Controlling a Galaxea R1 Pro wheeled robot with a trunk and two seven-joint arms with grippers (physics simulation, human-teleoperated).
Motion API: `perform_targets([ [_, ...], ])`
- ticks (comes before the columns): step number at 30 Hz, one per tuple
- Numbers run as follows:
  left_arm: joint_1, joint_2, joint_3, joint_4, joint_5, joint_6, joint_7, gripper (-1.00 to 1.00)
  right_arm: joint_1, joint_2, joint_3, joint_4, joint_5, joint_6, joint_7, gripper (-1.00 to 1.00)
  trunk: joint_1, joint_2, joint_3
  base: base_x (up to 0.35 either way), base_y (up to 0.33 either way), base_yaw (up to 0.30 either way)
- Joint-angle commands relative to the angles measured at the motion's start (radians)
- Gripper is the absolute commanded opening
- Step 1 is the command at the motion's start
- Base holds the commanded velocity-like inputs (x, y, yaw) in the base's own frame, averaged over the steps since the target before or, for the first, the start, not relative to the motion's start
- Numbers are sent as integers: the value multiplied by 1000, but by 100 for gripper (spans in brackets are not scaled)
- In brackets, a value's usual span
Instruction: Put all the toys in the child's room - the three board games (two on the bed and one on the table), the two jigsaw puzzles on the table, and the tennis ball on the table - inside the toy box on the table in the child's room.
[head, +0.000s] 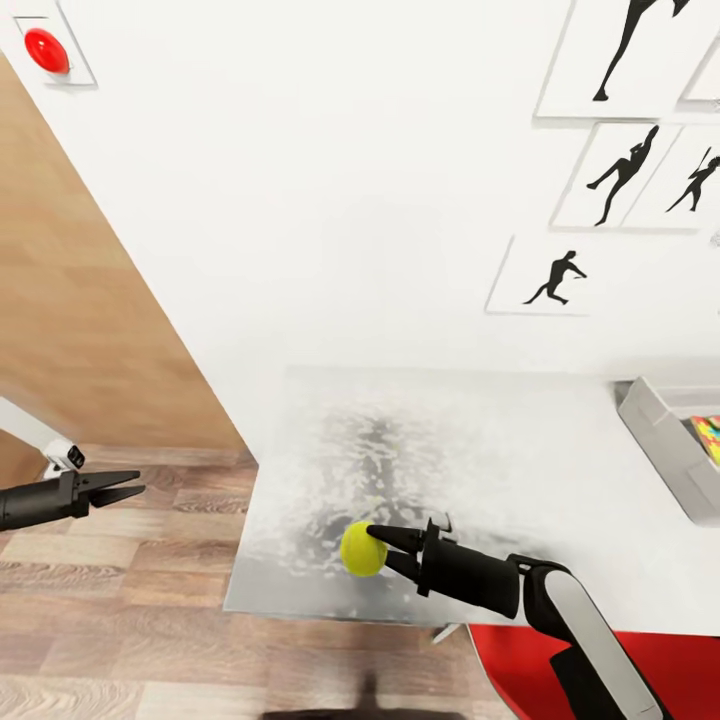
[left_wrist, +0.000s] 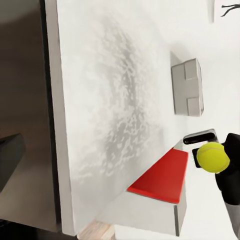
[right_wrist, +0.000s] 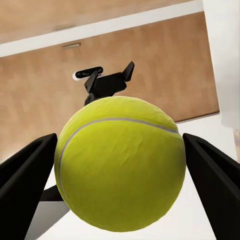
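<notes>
— What colour was the ball (head: 361, 549)?
— Yellow-green with a pale seam; the fingers (right_wrist: 25, 172) beside it were black.
— And the table (head: 520, 450)?
— White with grey mottling. The bin (head: 655, 425) was light grey, the wall button (head: 46, 50) red, the floor (head: 110, 620) brown wood-plank.

A white wall (head: 330, 200) carries a round red button (head: 46, 50) on a pale plate and several black silhouette pictures (head: 620, 175). A wood-panelled wall (head: 80, 300) meets a wood-plank floor (head: 110, 620). A red seat (head: 500, 665) sits low.
</notes>
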Motion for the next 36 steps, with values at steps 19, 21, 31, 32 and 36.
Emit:
perform_targets([
  [19, 0, -35, 6, 3, 0, 8, -4, 100, -1, 7, -4, 0, 75, -2, 2, -100, 1, -2, 30, 0, 0, 0],
  [21, 0, -35, 6, 3, 0, 9, -4, 100, -1, 7, -5, 0, 78, -3, 2, -100, 1, -2, 33, 0, 0, 0],
  [31, 1, -38, 2, 3, 0, 9, -4, 100, -1, 7, -1, 0, 81, -26, 3, -100, 1, -2, 50, 0, 0, 0],
  [32, 1, -38, 2, 3, 0, 9, -4, 100, -1, 6, -2, 0, 81, -27, 3, -100, 1, -2, 51, 0, 0, 0],
  [36, 0, -41, 1, 3, 0, 9, -4, 100, -1, 6, -2, 0, 82, -30, 3, -100, 1, -2, 58, 0, 0, 0],
])
